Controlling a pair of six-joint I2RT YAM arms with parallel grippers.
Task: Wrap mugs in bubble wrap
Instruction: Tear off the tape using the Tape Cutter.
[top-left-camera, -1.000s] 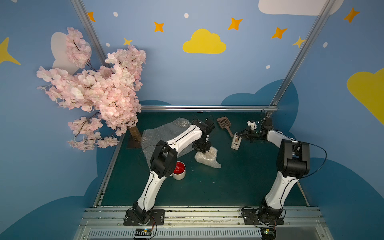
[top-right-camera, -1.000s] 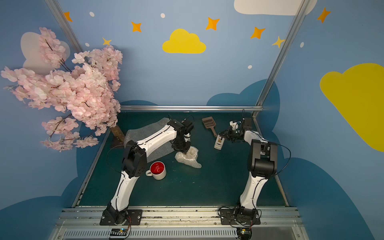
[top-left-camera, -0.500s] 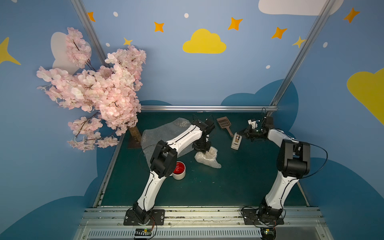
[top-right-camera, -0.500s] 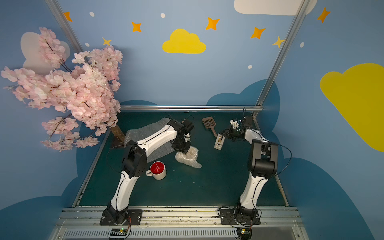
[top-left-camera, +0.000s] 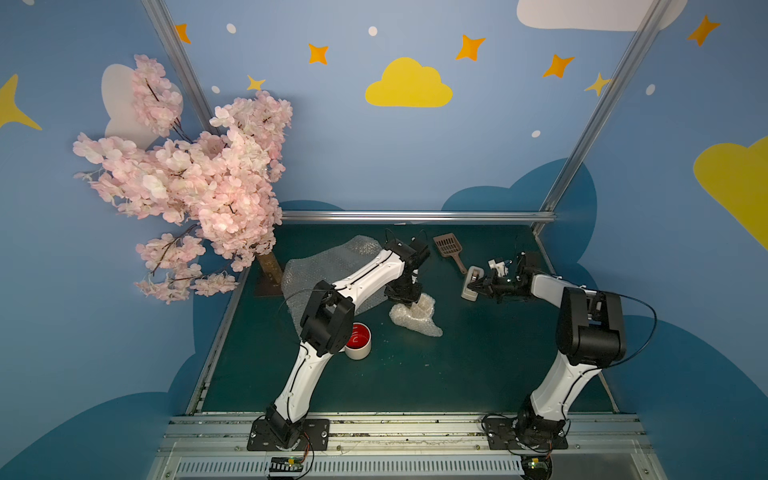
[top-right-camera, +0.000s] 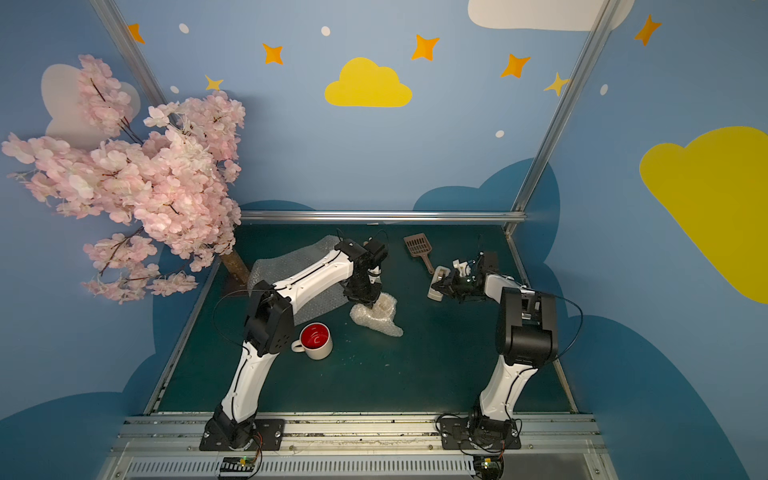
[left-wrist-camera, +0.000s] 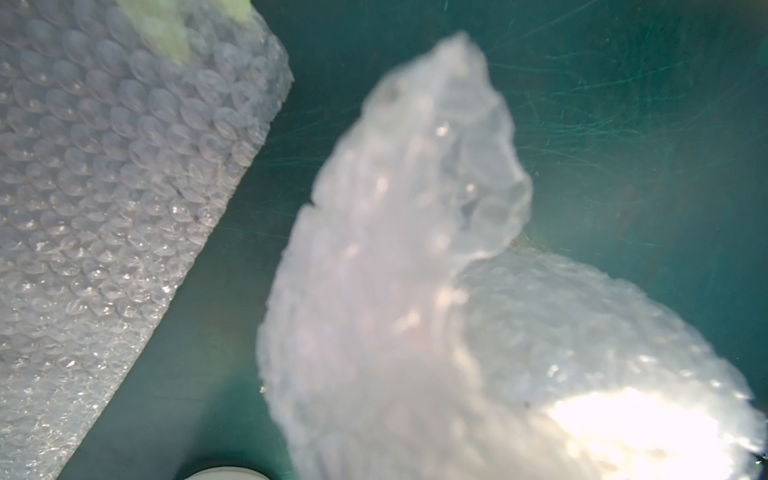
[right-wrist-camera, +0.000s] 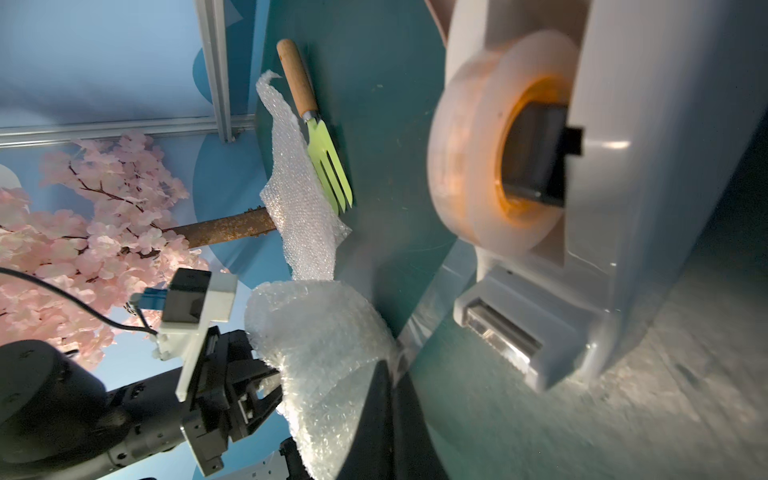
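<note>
Right now the left gripper (top-left-camera: 409, 300) clamps the bubble wrap bundle (top-left-camera: 419, 320) — the right gripper (right-wrist-camera: 390, 374), closed tight, pinches a tape strip (right-wrist-camera: 432, 299) from the tape dispenser (right-wrist-camera: 602, 208).

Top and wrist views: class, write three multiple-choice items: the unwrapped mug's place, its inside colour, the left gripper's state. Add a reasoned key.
1. The unwrapped mug stands: A inside the scoop; B on the green mat beside the left arm; C against the tape dispenser.
2. Its inside is: A black; B green; C red.
3. The left gripper is: A closed on the bubble-wrap bundle; B open above the mug; C holding the scoop.
Key: B, mat by the arm's elbow; C, glossy red lining; A, the right wrist view shows the pinch.
</note>
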